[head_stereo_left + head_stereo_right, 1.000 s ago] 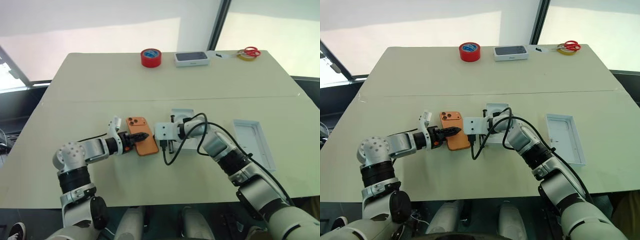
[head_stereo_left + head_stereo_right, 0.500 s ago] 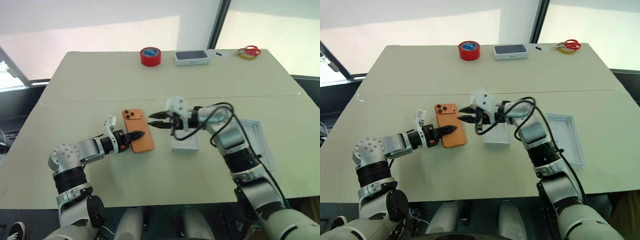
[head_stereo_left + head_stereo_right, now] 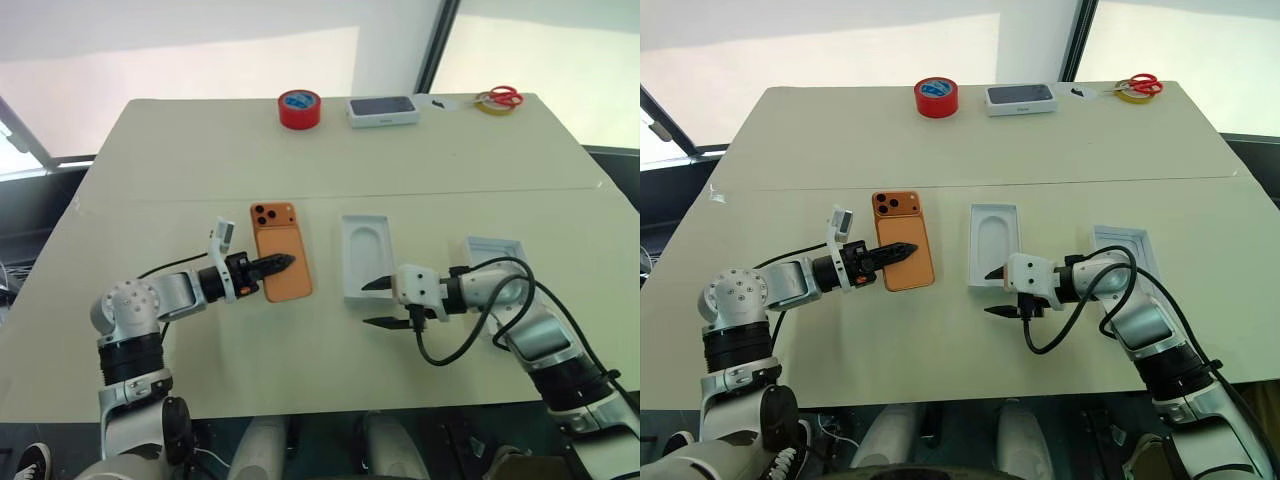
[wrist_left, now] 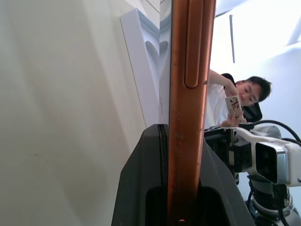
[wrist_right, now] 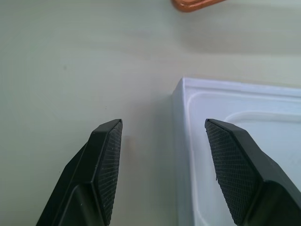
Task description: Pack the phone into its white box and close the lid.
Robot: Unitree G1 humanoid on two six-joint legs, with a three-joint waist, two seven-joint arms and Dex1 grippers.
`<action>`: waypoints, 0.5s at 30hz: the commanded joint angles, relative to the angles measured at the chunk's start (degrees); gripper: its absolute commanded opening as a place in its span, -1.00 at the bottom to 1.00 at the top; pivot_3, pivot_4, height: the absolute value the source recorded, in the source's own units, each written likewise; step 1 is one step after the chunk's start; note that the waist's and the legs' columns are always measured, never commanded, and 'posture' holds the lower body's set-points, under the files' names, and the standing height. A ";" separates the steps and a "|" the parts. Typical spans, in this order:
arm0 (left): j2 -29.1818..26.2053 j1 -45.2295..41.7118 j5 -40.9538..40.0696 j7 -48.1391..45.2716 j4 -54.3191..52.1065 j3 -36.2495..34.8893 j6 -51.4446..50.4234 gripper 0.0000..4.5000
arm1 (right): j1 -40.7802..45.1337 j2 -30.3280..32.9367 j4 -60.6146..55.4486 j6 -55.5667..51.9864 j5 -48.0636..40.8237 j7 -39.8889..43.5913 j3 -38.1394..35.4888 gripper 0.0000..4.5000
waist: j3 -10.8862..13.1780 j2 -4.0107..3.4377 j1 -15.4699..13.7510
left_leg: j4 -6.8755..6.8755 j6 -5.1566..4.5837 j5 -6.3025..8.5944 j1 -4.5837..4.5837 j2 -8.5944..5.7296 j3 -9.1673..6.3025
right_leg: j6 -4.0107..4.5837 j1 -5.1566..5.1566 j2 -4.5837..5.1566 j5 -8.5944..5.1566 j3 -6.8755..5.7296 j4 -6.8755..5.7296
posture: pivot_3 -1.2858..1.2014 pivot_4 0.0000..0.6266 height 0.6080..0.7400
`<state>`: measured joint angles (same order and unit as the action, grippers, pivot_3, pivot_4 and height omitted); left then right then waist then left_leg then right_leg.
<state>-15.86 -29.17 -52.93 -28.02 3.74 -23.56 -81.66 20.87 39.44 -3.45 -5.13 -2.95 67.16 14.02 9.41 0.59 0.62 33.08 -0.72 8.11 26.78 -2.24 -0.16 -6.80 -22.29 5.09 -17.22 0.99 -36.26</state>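
Observation:
The orange phone [image 3: 281, 262] is held lenses-up just above the table, left of its middle, and my left gripper [image 3: 287, 262] is shut on its left long edge. In the left wrist view the phone's edge [image 4: 188, 108] stands clamped between the black fingers. A white tray with an oval recess [image 3: 366, 258] rests to the phone's right. My right gripper [image 3: 366, 304] hangs open just in front of the tray's near end, its fingertips [image 5: 112, 141] straddling the tray's corner [image 5: 221, 113] with nothing held. A shallow white cardboard piece [image 3: 490, 248], the white box or the lid, I cannot tell which, lies further right, partly behind my right arm.
At the table's far edge sit a red tape roll [image 3: 300, 108], a white box with a dark top [image 3: 382, 111], and red-handled scissors with a yellow tape roll [image 3: 497, 101]. A person holding a phone [image 4: 237, 96] shows behind the table in the left wrist view.
My right gripper opened beside the phone, then pulled away to the right and toward me, past the tray's near end. My left gripper keeps its hold on the phone.

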 commanded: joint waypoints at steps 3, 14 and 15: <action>-0.59 -0.92 -1.05 -0.94 -0.90 0.56 2.17 -1.00 | 0.08 0.44 1.95 1.90 1.06 -1.79 -0.66 0.08 | 0.00 0.00 -0.13 | 0.03 0.00 0.00 0.00 0.00 0.00 | 0.03 0.01 0.01 -0.01 0.00 0.00 | 0.03 -0.52 0.97; 1.88 -5.96 -4.52 3.17 0.18 -3.12 0.76 -1.00 | 3.63 -4.09 -0.35 -2.24 -1.35 -3.02 0.71 -0.97 | 0.01 0.03 -0.05 | 0.08 -0.01 -0.01 -0.02 0.00 -0.01 | -0.14 0.05 0.00 0.08 -0.03 -0.05 | 0.03 -0.52 0.97; 2.29 -6.91 -5.05 3.93 0.76 -3.88 0.61 -1.00 | 4.42 -5.46 -0.05 -2.47 -0.68 -3.80 1.58 -0.97 | 0.02 0.03 -0.01 | 0.10 -0.01 -0.01 -0.02 0.00 -0.01 | -0.15 0.04 -0.01 0.08 -0.02 -0.07 | 0.03 -0.52 0.97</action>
<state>-13.91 -33.52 -54.81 -24.56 4.91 -25.01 -81.10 23.32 35.55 -1.42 -7.48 -3.44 64.42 14.82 9.43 0.62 0.60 33.19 -0.73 8.10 26.75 -2.24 -0.18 -6.96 -22.24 5.06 -17.13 0.97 -36.35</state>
